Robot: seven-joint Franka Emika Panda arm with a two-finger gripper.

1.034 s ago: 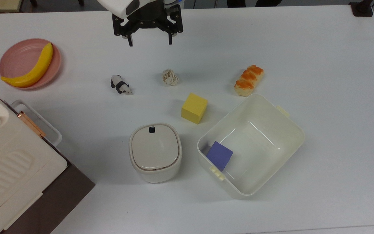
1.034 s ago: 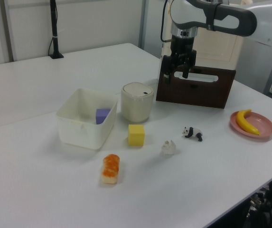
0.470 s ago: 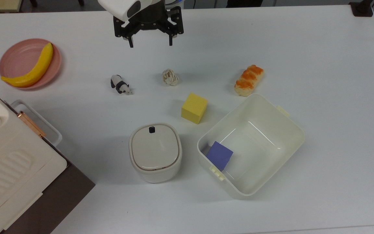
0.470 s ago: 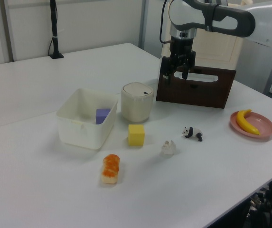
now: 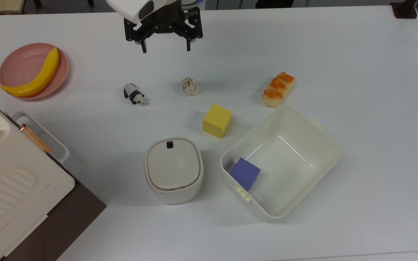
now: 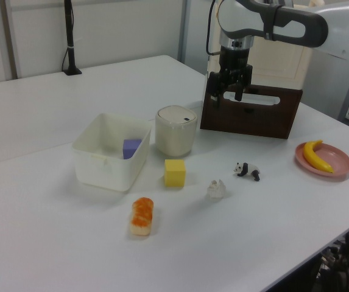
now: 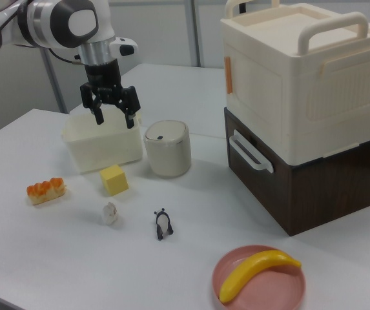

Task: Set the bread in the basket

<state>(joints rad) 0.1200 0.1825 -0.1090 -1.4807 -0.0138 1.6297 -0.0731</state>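
The bread, a small loaf with an orange-brown top, lies on the white table just beyond the far corner of the basket. That cream tub holds a purple block. My gripper hangs open and empty above the table at the top view's upper middle. It is well to the top view's left of the bread and apart from every object.
A yellow cube and a knotted ball lie between gripper and basket, a toy panda to the top view's left of them. A lidded pot stands beside the basket. A pink plate holds a banana. A cream box on a brown cabinet fills the top view's lower left.
The open gripper has drifted very slightly toward the top view's left. The bread and everything else on the table are where they were.
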